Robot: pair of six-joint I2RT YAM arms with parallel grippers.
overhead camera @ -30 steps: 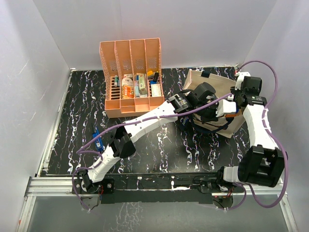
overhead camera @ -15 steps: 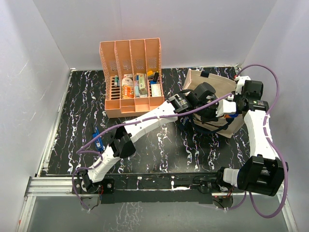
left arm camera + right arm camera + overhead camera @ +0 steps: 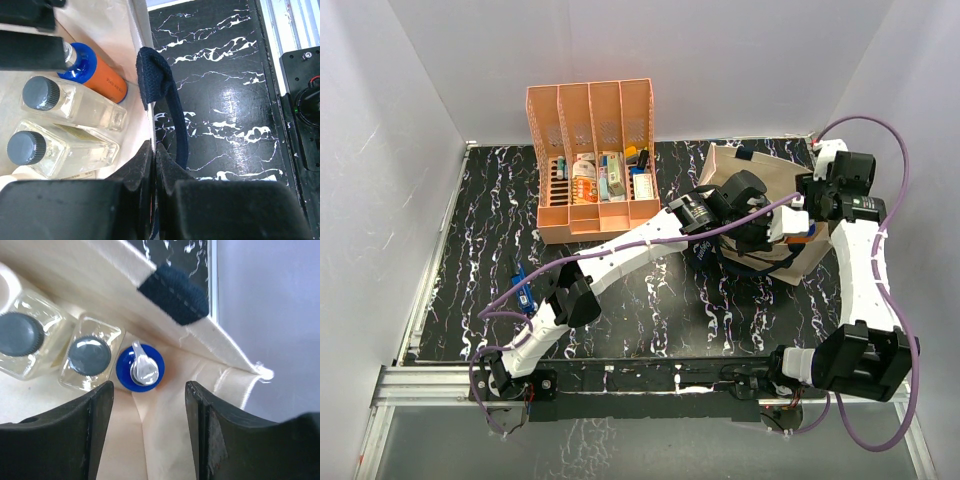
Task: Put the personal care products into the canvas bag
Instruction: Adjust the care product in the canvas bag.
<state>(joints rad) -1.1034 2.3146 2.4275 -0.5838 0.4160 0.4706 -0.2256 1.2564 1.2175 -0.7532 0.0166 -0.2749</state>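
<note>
White link shells, black joint housings, purple cables; matte black end effector fingers.

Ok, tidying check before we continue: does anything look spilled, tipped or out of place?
Nothing spilled. One oddity: a small blue bottle lies alone on the table beside the left arm, far from the canvas bag holding other bottles.

Canvas bag at right rear of marbled table, orange file rack to its left. Left gripper and right gripper both at bag mouth. Small blue bottle beside left arm.
</note>
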